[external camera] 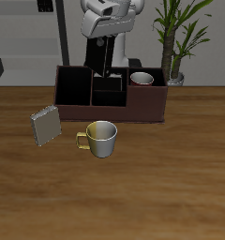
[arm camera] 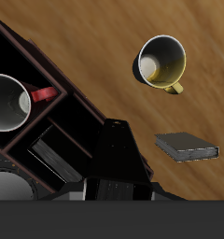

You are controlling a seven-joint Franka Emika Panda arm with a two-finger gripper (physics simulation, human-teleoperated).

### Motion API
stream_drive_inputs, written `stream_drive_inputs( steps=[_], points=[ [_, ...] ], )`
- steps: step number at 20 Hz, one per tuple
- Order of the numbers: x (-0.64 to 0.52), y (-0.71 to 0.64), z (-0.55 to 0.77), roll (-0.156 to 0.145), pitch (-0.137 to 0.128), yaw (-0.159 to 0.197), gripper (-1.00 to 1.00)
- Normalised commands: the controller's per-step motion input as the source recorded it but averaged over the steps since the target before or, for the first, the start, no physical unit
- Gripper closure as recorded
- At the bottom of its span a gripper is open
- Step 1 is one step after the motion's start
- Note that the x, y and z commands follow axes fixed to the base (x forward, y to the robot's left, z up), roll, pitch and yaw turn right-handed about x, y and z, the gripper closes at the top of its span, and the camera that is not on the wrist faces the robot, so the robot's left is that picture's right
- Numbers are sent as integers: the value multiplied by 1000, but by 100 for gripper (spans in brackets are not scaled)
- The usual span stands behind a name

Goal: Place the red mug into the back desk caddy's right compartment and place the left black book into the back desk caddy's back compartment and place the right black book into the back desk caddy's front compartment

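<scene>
The arm hangs over the dark desk caddy (external camera: 77, 116) at the back of the counter (external camera: 180, 178), with the fingers (external camera: 107, 67) reaching down toward the caddy's middle compartments. Both the fingers and the caddy's inside are dark. I cannot tell how far apart the fingers stand, but they hold a black book.

In what follows, 12 o'clock in the exterior view means the counter's back edge. The red mug (external camera: 142, 79) stands upright in the caddy's end compartment, at about 3 o'clock from the fingers. Its pale inside faces up. In the wrist view the same mug (arm camera: 7, 101) shows its red handle against the compartment wall.

Also in the wrist view, a black book (arm camera: 56, 154) with a pale edge sits inside a neighbouring compartment, just beside one of the fingers (arm camera: 119, 154). I cannot tell which of the two black books it is, and the second one is in the fingers, held above the caddy.

A cream mug (external camera: 101, 138) with a yellow handle stands on the bare counter at about 6 o'clock from the caddy, near it but not touching. A grey book (external camera: 46, 127) is at about 9 o'clock from that mug, apart from it. It is nearer the caddy's other end. A potted plant (external camera: 175, 42) stands at about 2 o'clock from the caddy, at the counter's back.
</scene>
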Motion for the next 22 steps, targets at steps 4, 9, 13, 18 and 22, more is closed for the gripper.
stream_drive_inputs(
  steps=[4, 9, 13, 18, 22],
  points=[
    [20, 284, 63, -19, -21, 88, 100],
    [-106, 108, -324, -12, -7, 206, 100],
    [-143, 119, -216, 30, 12, 115, 100],
    [-75, -48, -155, 1, 2, 82, 100],
    [-140, -12, -212, 26, 26, 140, 100]
  ],
)
